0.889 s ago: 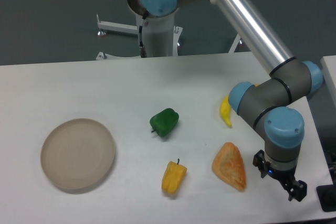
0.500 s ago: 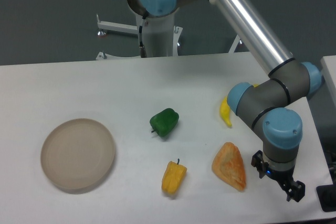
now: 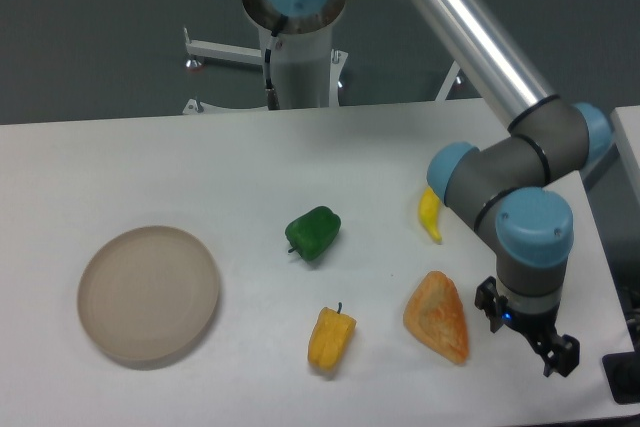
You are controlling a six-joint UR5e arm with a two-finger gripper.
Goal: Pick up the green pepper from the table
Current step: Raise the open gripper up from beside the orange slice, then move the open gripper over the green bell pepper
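Your gripper [image 3: 528,332] hangs low beside the orange wedge [image 3: 438,315], gripping nothing; the jaws are wide open. The green pepper [image 3: 314,232] lies on the table [image 3: 200,167], well up-left of that wedge, stem pointing down-left. Long reach ahead.

Dark-green pepper [image 3: 314,233], yellow pepper [image 3: 330,337], beige plate [image 3: 148,293], white table [image 3: 200,167].
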